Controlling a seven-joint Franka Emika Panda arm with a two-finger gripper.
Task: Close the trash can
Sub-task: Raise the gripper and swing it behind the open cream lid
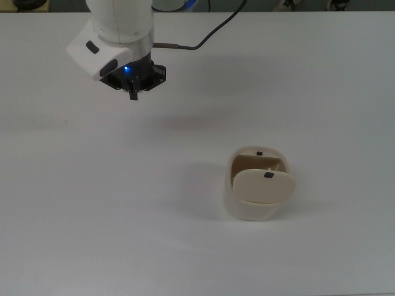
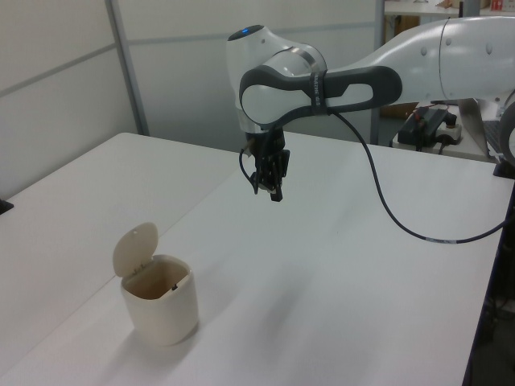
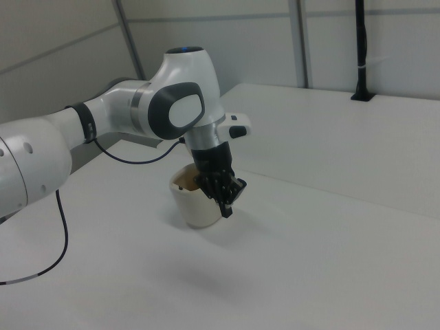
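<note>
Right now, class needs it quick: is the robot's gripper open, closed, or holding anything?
Gripper: closed, holding nothing, up in the air away from the trash can.

White arm (image 2: 451, 48) with grey joints, black cable (image 2: 386, 201), black fingers (image 1: 133, 94).

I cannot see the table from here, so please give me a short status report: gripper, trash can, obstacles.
Gripper shut, empty, in the air away from the trash can. Lid up, can open. Nothing on the table between them.
</note>
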